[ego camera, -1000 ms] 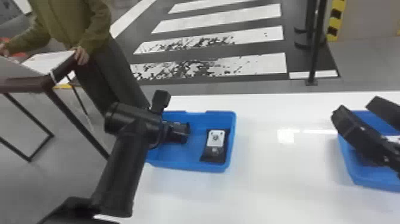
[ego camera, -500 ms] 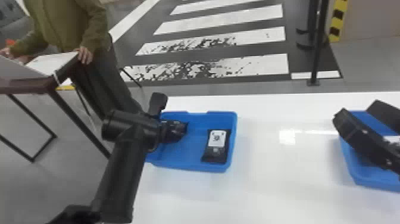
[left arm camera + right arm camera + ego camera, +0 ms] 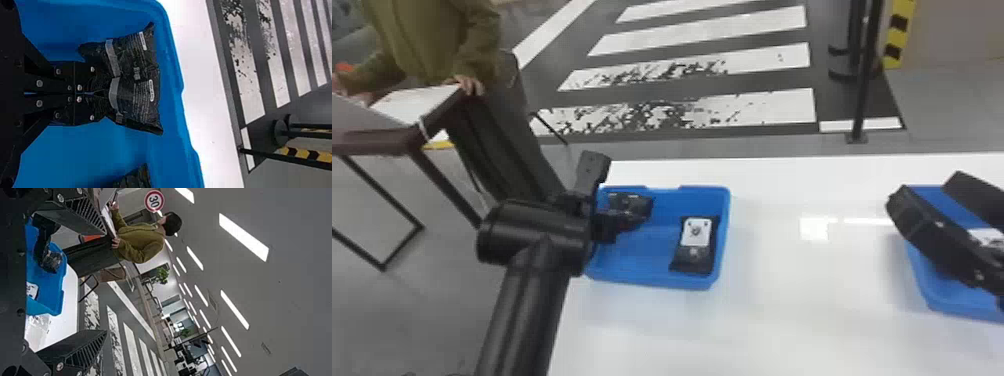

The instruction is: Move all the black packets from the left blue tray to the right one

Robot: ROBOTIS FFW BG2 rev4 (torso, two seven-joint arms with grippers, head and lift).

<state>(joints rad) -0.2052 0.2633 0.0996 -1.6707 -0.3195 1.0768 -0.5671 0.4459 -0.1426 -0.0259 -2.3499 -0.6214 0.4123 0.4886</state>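
The left gripper (image 3: 92, 94) pinched a creased black packet (image 3: 135, 92) at the far left of the left blue tray (image 3: 652, 281), while the right gripper (image 3: 927, 189), fingers spread, hung over the right tray (image 3: 957, 310). A firm squeeze and straight lift looked best, avoiding the packet at right (image 3: 696, 257).

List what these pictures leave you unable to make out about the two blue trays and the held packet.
Right blue tray: head view, cut off by the right edge, partly behind the right hand, so its packets cannot be counted.
Left blue tray, left wall: head view, mostly behind the left arm.
Black packet, pinched part: left wrist view, covered by the left hand.
Packet's fine print: left wrist view, too small.
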